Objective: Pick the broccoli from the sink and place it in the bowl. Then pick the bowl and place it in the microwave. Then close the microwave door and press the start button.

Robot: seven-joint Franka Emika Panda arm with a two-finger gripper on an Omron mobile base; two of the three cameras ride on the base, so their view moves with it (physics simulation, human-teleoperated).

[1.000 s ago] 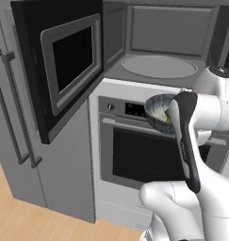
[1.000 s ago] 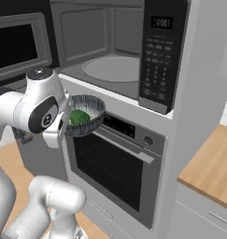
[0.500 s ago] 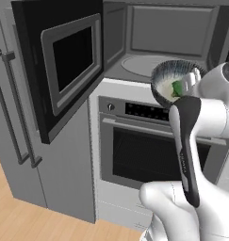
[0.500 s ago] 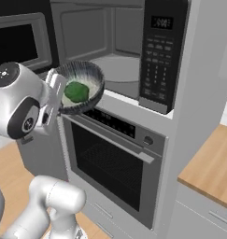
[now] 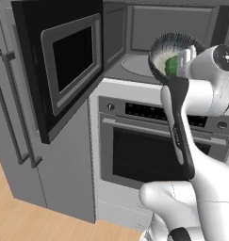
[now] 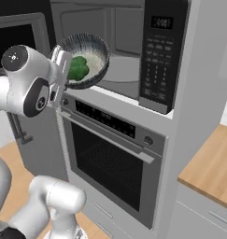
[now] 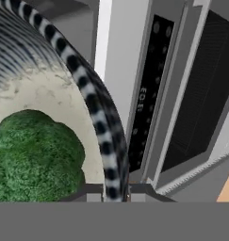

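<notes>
Bowl (image 7: pixel 99 122) rim between the jaws

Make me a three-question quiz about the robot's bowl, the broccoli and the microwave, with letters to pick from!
1. Where is the broccoli?
A. inside the bowl
B. on the floor
C. on the oven door

2. What colour is the inside of the bowl?
A. red
B. whitish
C. bright yellow

3. How is the microwave door?
A. shut
B. taken off
C. swung open

Answers:
1 A, the green floret sits in the bowl, which the gripper holds by the rim.
2 B, pale inside, dark speckled rim.
3 C, the door stands out to the side and the microwave cavity shows.
</notes>
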